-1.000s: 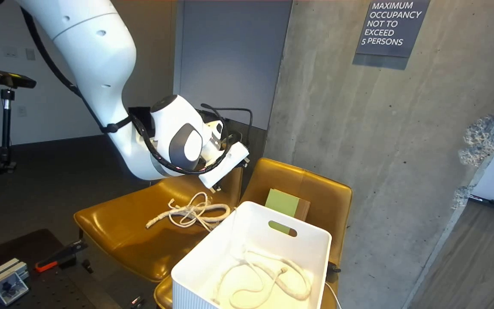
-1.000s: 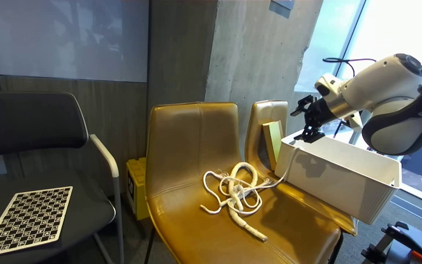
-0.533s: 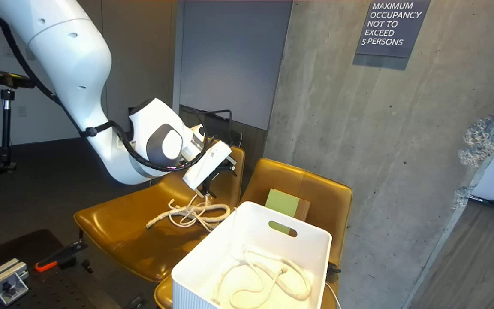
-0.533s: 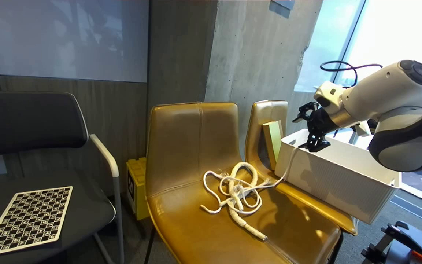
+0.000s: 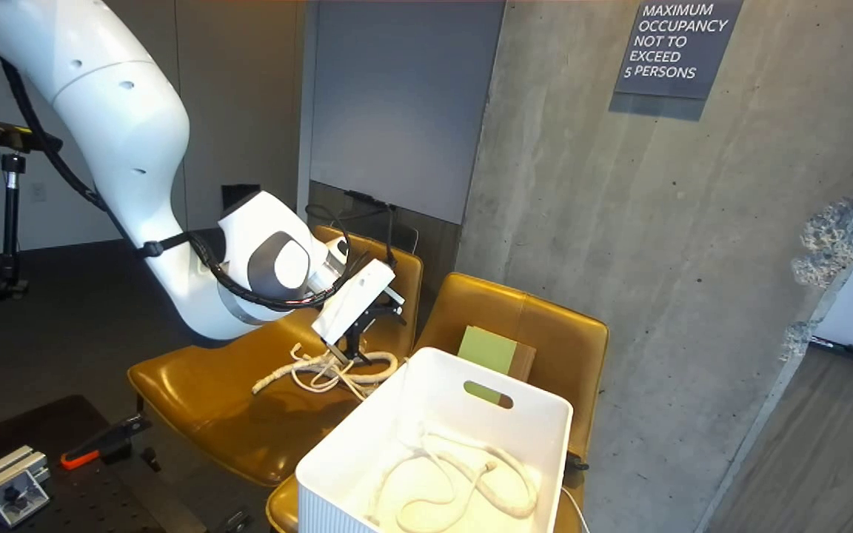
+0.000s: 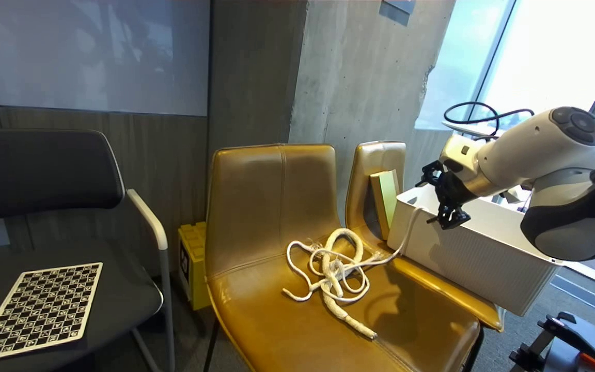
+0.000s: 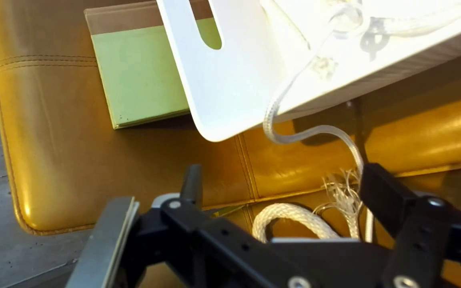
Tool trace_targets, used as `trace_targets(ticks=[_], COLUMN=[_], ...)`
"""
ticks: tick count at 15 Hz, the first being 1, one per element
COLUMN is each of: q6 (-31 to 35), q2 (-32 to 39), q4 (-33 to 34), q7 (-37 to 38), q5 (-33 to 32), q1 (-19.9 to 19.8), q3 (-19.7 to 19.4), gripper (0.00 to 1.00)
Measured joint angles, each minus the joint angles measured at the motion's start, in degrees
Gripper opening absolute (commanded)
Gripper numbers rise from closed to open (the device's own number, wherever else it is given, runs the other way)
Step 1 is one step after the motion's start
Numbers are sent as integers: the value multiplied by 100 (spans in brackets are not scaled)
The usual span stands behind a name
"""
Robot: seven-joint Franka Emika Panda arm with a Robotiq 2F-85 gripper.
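My gripper [image 7: 284,184] stands open with its black fingers wide apart and nothing between them. A pale thick rope [image 7: 290,212] loops below it in the wrist view, beside a frayed end [image 7: 344,196] and a thin white cord [image 7: 330,130]. The cord runs up over the rim into a white bin [image 7: 230,92]. In an exterior view the tangled rope [image 6: 359,327] lies on a tan chair seat, while the gripper [image 6: 426,202] hangs by the bin's near corner. More rope [image 5: 521,509] is coiled inside the bin. The gripper's palm hides part of the tangle in the wrist view.
A green and brown book-like block [image 5: 487,348] leans on the second tan chair's back, behind the bin. A concrete pillar [image 5: 619,222] rises behind. A black chair [image 6: 44,181] holds a checkered board [image 6: 39,305]. A yellow box [image 6: 191,263] stands between chairs.
In both exterior views the gripper has come down; in one it also shifted left, towards the rope on the chair. It has stayed open. Rope, bin and chairs have not moved.
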Motion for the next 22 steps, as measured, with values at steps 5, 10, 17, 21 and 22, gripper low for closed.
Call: trace_targets(ticks=[5,10,17,21,22], q6=[0,0,-8,-8,-7], q2=[508,1042,1511,1611,1609], q4=[351,726,1023,877,738], q7=[65,137,309,309,310], q5=[92,219,243,242,240], q1=[59,58,81,225,309], q3=[5,-2,-164,-519,-640], gripper=[98,100,100,100,100])
